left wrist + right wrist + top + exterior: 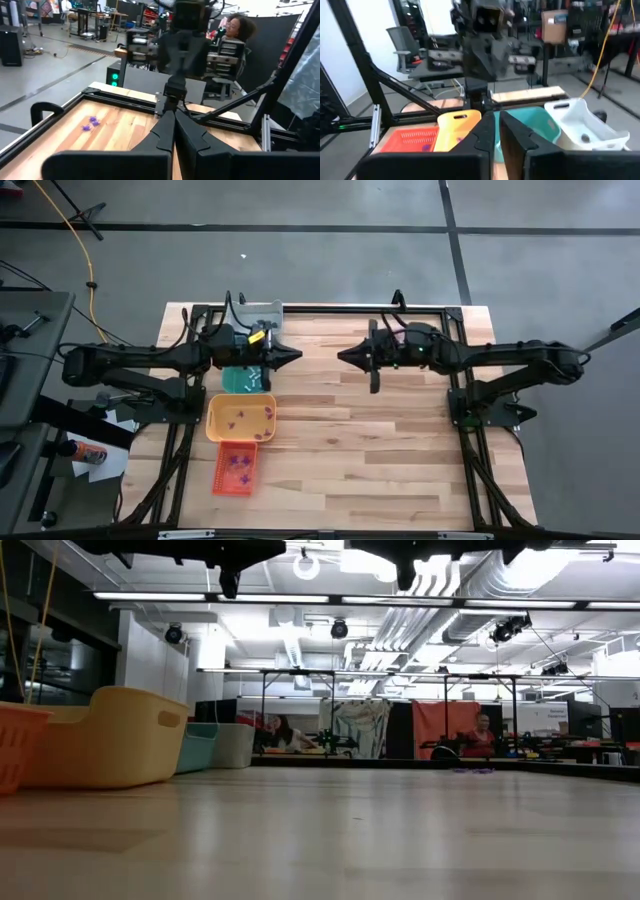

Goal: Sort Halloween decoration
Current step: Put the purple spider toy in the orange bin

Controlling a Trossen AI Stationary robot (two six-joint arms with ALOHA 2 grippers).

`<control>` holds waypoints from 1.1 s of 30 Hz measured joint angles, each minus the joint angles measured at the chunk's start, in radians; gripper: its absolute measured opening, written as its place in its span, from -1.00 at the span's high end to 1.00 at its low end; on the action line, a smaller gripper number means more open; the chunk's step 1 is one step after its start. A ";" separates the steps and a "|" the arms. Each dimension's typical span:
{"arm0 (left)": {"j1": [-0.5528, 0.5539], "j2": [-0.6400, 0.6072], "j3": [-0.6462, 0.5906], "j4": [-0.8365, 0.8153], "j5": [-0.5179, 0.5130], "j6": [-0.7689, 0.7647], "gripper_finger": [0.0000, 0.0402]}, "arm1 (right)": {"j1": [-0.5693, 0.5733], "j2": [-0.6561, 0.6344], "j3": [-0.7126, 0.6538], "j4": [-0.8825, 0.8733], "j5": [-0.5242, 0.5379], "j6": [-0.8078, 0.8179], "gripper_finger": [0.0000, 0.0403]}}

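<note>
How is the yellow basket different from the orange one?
The yellow basket looks wider than the orange basket. In the low view the yellow one stands taller, with smooth solid walls and a handle hole, while the orange one has ribbed walls. The yellow one sits farther back, by the teal one. Both hold small purple trinkets.

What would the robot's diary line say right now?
left gripper: shut, raised mid-table | right gripper: shut, facing it | purple trinkets: in orange tray
</note>
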 joint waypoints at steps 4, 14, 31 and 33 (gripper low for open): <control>-0.015 0.004 0.000 0.002 0.000 0.002 1.00 | -0.015 0.035 0.014 -0.002 -0.008 0.007 0.90; -0.027 0.004 0.000 0.007 0.000 0.002 1.00 | -0.085 0.040 0.022 -0.121 0.101 0.109 0.88; -0.026 0.004 0.000 0.001 -0.001 0.002 1.00 | -0.621 0.289 0.051 -0.828 0.209 0.457 -0.03; -0.026 0.004 0.000 0.000 -0.001 0.002 1.00 | -0.658 0.327 0.051 -0.827 0.200 0.462 -0.10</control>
